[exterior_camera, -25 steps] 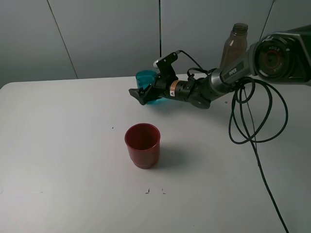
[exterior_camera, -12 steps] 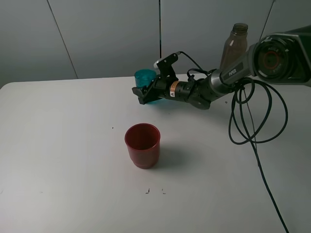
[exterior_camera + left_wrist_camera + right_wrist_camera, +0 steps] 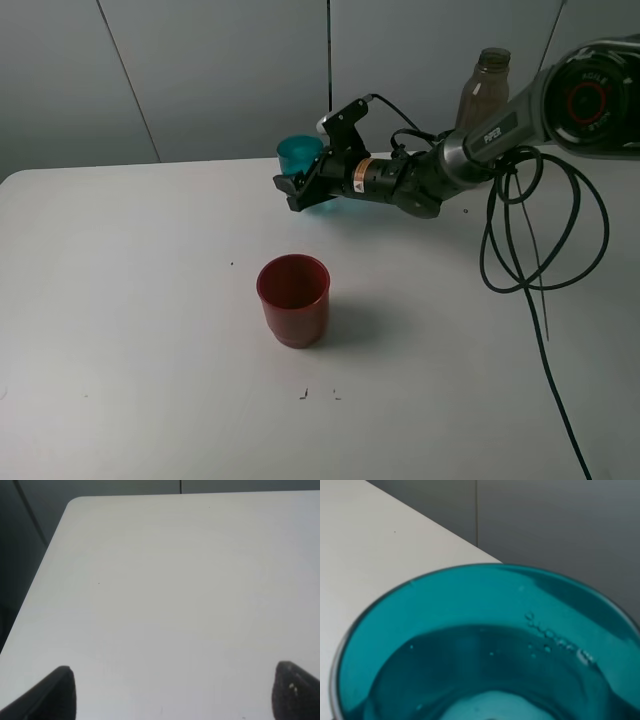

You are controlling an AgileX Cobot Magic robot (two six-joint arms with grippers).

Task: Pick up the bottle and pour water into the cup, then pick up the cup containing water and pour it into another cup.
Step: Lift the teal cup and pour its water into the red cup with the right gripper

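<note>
Right gripper [image 3: 296, 190]: clenched on the lower body of the teal cup [image 3: 297, 153], reaching in from the right along the far side of the table [image 3: 120, 300].
Teal cup: far centre of the table, upright between the jaws. Whether its base touches the surface cannot be told.
Cup contents: droplets [image 3: 540, 630] cling to the inner wall, and the liquid level is hard to read.
Red cup [image 3: 293, 298]: upright and open-mouthed at the centre, nearer than the teal cup and well apart from it. No liquid shows inside.
Bottle [image 3: 483, 90]: upright at the far right behind the right arm, apart from both cups and held by nothing.
Left gripper [image 3: 175, 695]: released, its fingertips spread wide over bare table, grasping nothing.
Step in hand: judged to be the carry of the filled teal cup toward the red cup for the second pour.
Technique: lift straight up and keep the rim level. Bring the cup nearward until its lip stands just above the red cup's mouth, then rotate the wrist slowly.
Risk: the thin plastic wall may flex under the grip. A quick swing or an early tilt would probably spill water onto the table.
</note>
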